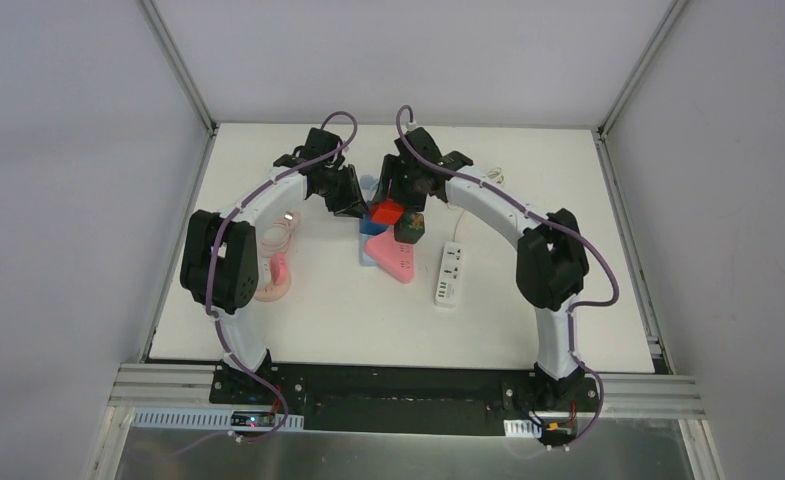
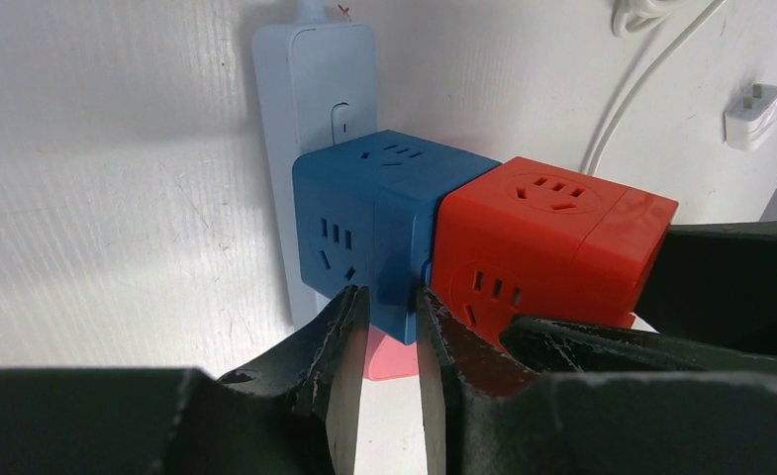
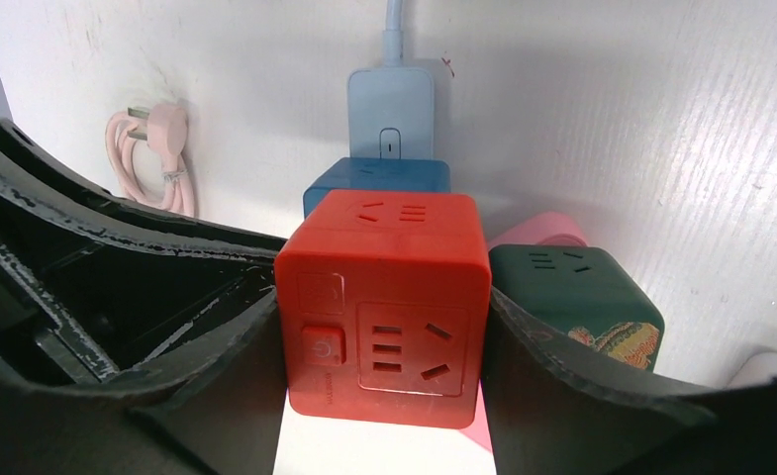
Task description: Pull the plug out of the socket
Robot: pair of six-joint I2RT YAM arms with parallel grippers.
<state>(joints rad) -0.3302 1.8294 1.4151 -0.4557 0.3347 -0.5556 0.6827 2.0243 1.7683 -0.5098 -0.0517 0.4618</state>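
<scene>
A red socket cube (image 3: 382, 307) is plugged into the top of a blue socket cube (image 2: 364, 218), which sits on a light blue power strip (image 2: 315, 79). My right gripper (image 3: 384, 341) is shut on the red cube, one finger on each side face. My left gripper (image 2: 392, 317) stands with a narrow gap between its jaws, at the blue cube's near corner beside the joint with the red cube (image 2: 542, 237). In the top view both grippers, left (image 1: 351, 203) and right (image 1: 400, 198), meet over the red cube (image 1: 386, 212); the blue cube is partly hidden there.
A dark green socket cube (image 3: 572, 292) stands on a pink power strip (image 1: 388, 258) right of the red cube. A white power strip (image 1: 450, 272) lies further right. A coiled pink cable (image 3: 161, 148) lies left, and a white cable with plug (image 2: 753, 114) lies at the back.
</scene>
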